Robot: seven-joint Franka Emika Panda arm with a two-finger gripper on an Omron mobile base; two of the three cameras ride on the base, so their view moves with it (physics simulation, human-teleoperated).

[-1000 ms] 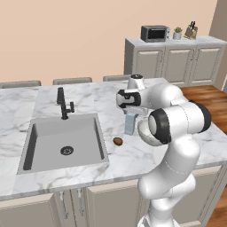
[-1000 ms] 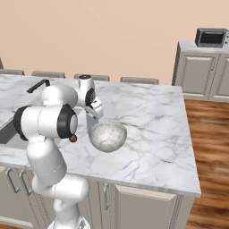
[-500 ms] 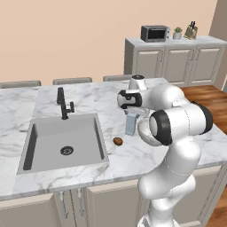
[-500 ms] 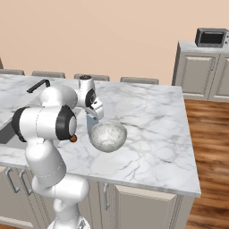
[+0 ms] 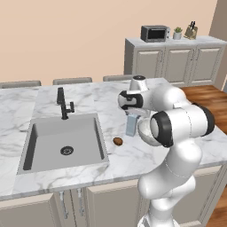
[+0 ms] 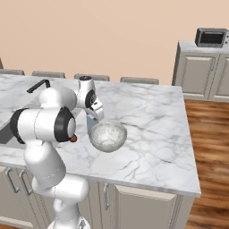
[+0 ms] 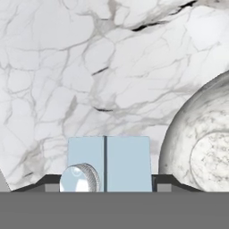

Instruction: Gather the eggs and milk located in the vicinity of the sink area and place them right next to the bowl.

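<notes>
1. Even, bright, diffuse illumination is observed throughout; no distinct light source can be identified.
2. Soft shading is noted inside the sink (image 5: 66, 142) and beneath the bowl (image 6: 107, 136).
3. Mild glossy highlights are recorded on the arm (image 5: 179, 122).
4. Sharp rendering is seen in the base views; slight softness is noted close up on the counter (image 7: 89, 67).

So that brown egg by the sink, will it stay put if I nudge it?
Probably not. The egg is a smooth oval lying on polished marble counter, so it may well roll. It sits close to the sink edge and could drop in. Its shell likely cracks, so grip gently.
</notes>
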